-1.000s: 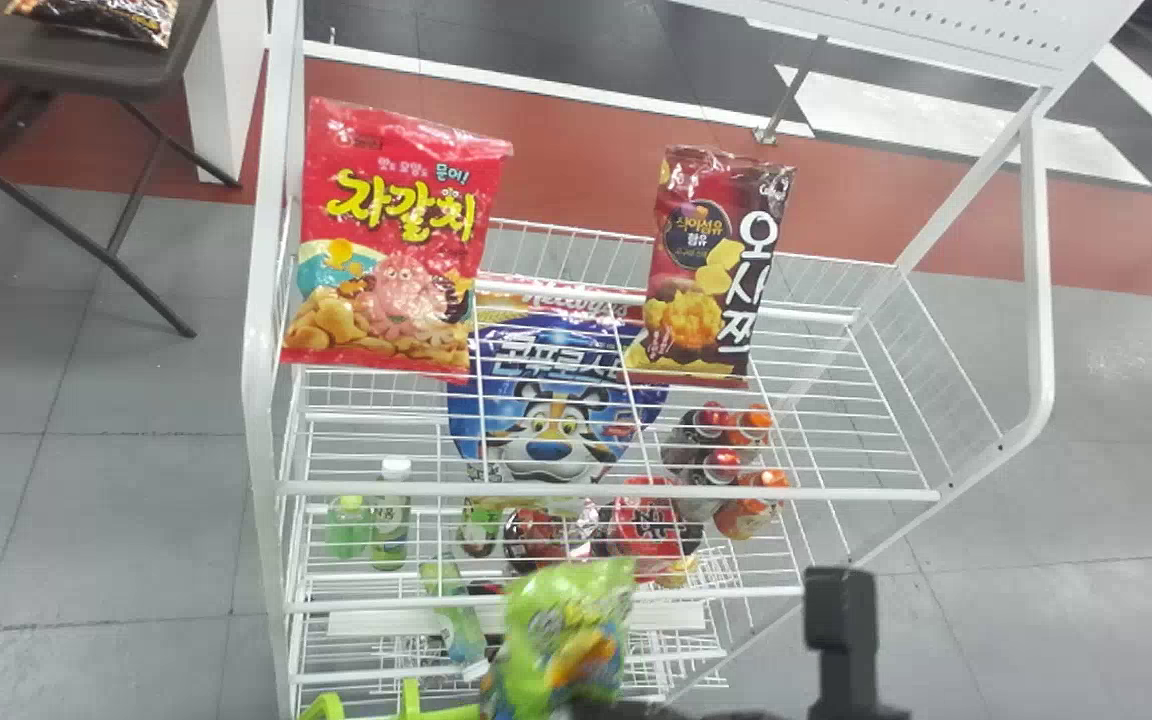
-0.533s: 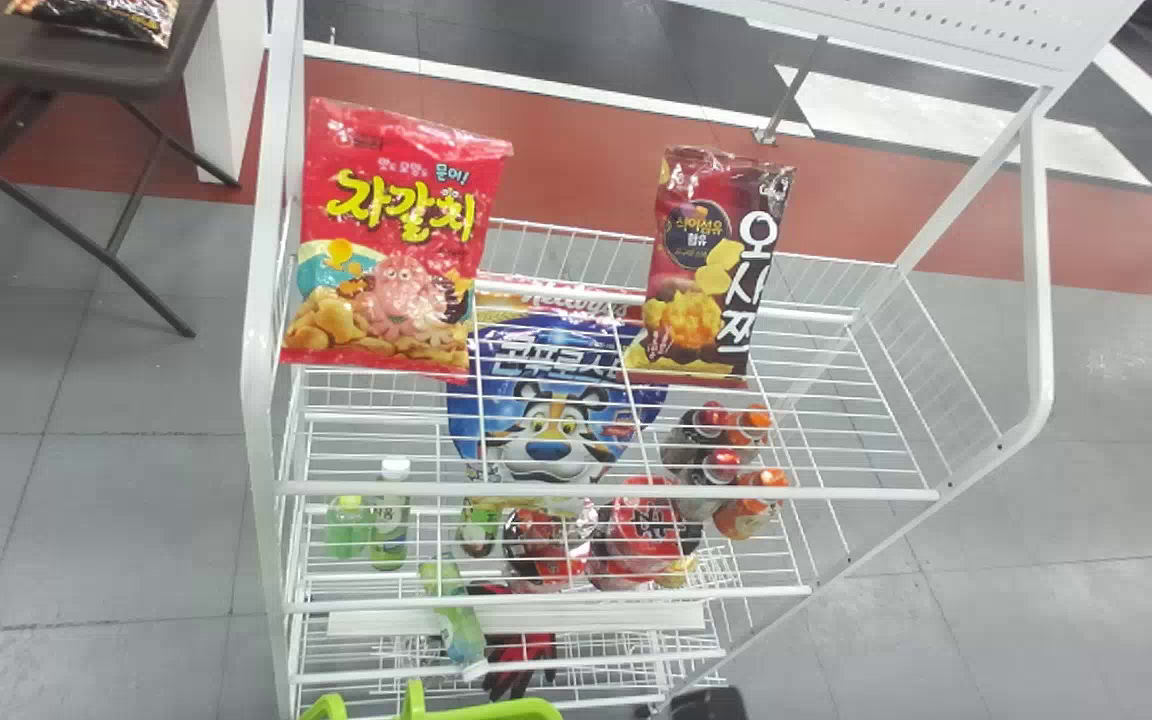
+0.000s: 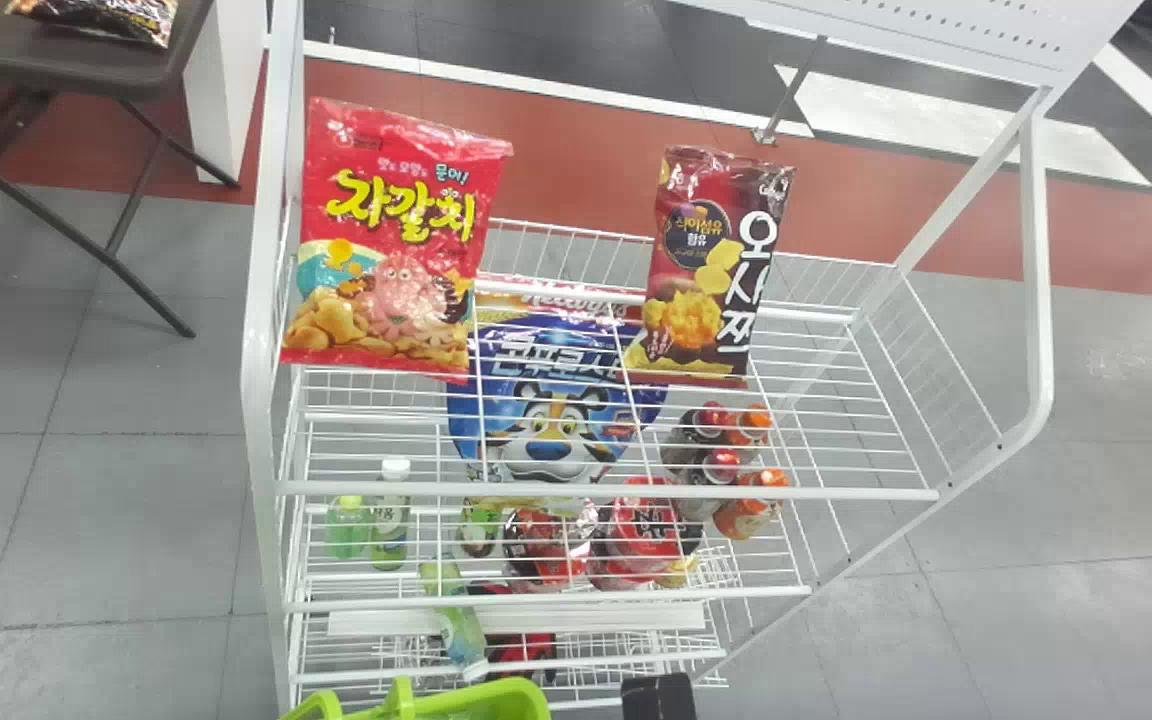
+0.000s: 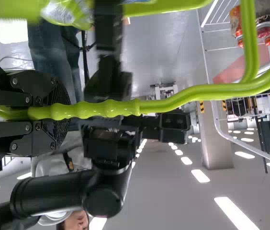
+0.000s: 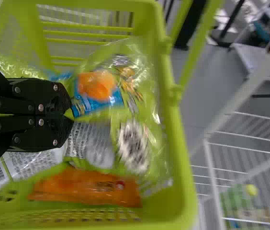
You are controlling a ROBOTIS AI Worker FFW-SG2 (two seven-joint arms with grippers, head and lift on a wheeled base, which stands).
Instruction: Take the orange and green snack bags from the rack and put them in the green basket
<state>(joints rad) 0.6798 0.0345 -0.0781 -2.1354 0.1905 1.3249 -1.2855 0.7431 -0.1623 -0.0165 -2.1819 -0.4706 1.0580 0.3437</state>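
Observation:
At the head view's bottom edge, a black part of my right gripper (image 3: 658,697) shows beside the green basket (image 3: 436,700). In the right wrist view my right gripper (image 5: 71,115) is shut on the green snack bag (image 5: 125,115), inside the green basket (image 5: 180,158). An orange snack bag (image 5: 87,188) lies in the basket alongside it, near one wall. My left gripper (image 4: 53,112) is shut on the basket's green handle (image 4: 187,96), with the other arm behind it.
The white wire rack (image 3: 606,492) stands ahead, with a red bag (image 3: 391,240) and a dark red bag (image 3: 711,265) on its upper part. Bottles and packages fill lower shelves. A dark table (image 3: 66,60) stands at the back left.
The right gripper has carried the green bag down from the rack's front into the basket, out of the head view. The basket's rim has shifted slightly.

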